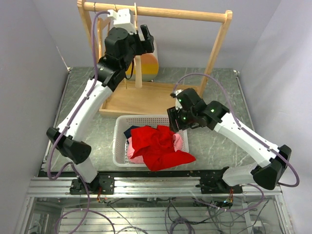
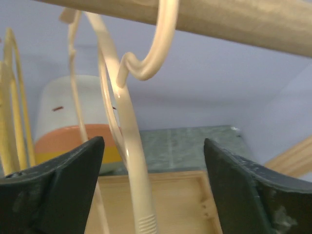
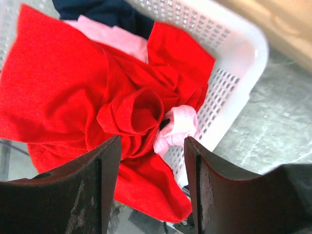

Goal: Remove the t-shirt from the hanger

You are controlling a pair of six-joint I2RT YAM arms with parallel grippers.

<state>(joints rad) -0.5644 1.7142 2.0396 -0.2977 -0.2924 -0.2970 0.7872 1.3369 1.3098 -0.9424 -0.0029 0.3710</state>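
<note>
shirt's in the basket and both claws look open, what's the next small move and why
Probably ease the left claw straight back from the hanger. The hanger looks bare and is hooked over the wooden rail. The claw is open, gripping nothing. The red t-shirt lies in the white basket under the open right claw, so nothing seems left to hold.

T-shirt [image 1: 157,144] in basket [image 1: 118,141]; rack [image 1: 141,100] behind it, hanger [image 2: 130,146] on rail [image 2: 234,19].
</note>
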